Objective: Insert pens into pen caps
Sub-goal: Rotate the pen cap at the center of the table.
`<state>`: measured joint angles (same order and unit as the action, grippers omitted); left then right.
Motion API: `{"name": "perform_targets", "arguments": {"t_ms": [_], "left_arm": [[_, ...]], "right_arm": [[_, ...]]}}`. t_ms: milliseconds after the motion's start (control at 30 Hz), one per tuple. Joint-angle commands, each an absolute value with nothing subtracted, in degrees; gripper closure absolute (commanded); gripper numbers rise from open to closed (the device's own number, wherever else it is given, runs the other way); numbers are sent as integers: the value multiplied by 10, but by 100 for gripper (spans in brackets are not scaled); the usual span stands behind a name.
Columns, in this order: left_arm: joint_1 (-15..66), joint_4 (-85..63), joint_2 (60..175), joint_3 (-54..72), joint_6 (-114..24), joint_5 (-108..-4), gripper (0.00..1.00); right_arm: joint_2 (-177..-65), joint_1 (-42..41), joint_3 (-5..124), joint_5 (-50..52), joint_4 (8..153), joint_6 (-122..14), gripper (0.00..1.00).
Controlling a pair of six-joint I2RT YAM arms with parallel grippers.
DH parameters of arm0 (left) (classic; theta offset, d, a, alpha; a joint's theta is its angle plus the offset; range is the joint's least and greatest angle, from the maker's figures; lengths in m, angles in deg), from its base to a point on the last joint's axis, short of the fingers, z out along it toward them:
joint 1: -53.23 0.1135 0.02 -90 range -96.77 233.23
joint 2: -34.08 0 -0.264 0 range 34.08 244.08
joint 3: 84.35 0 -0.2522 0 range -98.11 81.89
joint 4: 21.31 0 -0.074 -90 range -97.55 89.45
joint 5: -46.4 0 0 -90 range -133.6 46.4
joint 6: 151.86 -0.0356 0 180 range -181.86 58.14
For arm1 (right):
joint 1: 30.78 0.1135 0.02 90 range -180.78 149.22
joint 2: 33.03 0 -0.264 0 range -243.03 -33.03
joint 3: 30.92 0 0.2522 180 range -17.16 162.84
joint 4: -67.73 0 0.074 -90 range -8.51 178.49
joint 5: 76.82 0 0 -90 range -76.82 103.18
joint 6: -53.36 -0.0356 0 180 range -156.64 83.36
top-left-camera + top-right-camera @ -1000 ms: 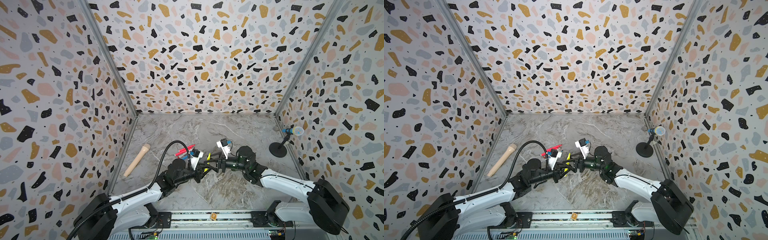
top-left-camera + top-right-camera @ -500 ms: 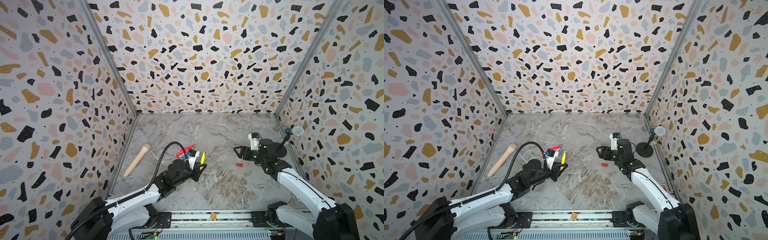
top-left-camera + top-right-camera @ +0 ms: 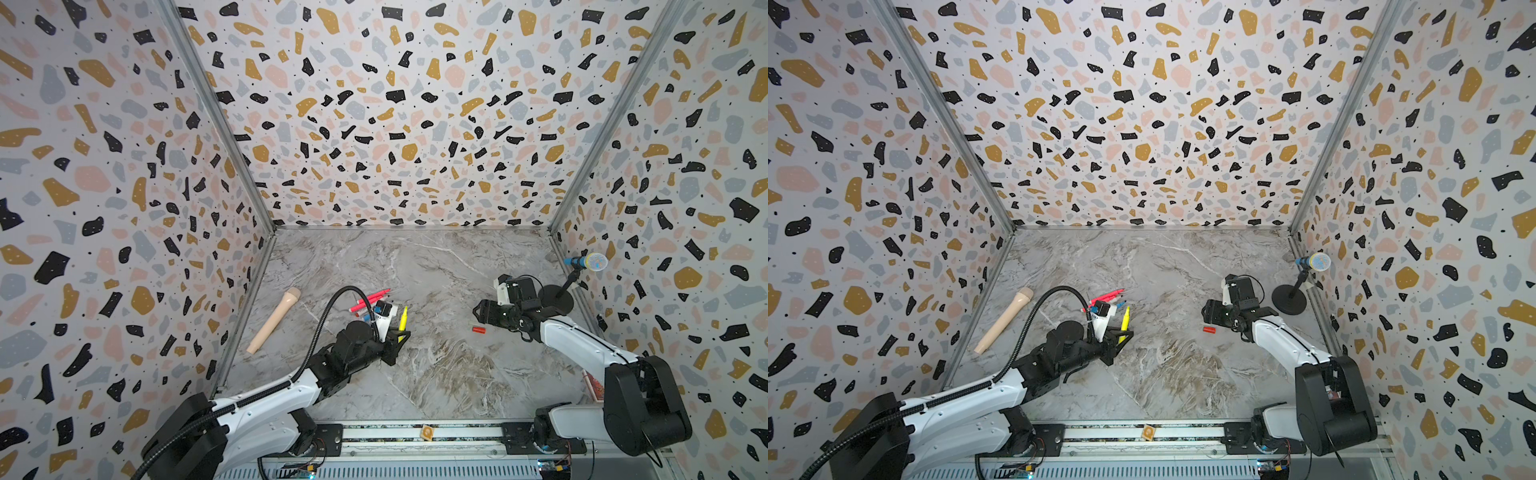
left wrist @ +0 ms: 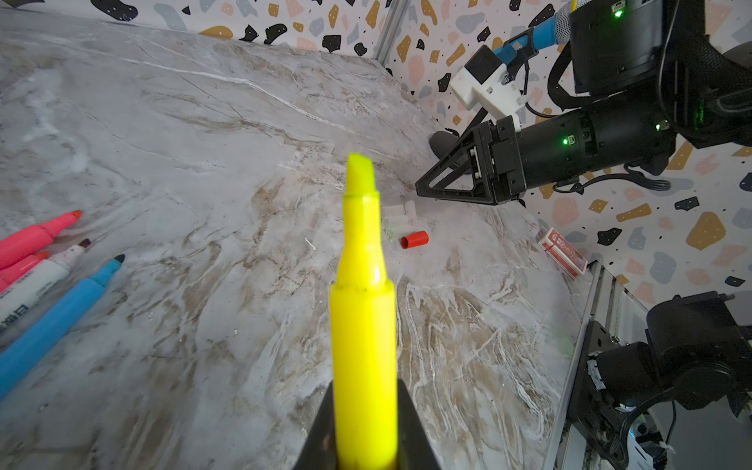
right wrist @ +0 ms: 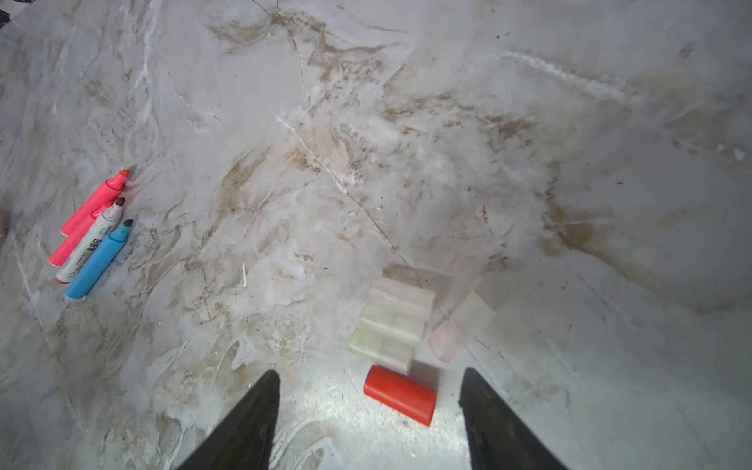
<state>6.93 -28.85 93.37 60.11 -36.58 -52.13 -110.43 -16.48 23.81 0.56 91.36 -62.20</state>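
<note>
Firmly, left tool clamps the yellow pen at lower centre; right tool hangs spread over the red cap

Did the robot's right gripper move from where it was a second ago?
Yes. The right gripper pulled away from the left gripper, toward the black microphone stand, and is now near the red cap.

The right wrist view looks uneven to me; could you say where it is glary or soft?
Right wrist view: a bright glare patch on the table beside the red cap; the clear caps look hazy. Left wrist view: a small highlight on the yellow pen.
</note>
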Motion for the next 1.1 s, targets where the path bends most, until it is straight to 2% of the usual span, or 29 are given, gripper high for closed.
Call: {"name": "perform_targets", "arguments": {"t_ms": [0, 700, 1067], "left_arm": [[68, -309, 937, 608, -367, -522, 100], [68, -302, 925, 619, -364, -506, 100], [68, -296, 920, 619, -367, -497, 100]], "right_arm": [[-1130, -161, 275, 8, 926, -603, 29], [-1249, -126, 324, 44, 916, -599, 29], [-1273, -95, 337, 19, 905, -604, 30]]}}
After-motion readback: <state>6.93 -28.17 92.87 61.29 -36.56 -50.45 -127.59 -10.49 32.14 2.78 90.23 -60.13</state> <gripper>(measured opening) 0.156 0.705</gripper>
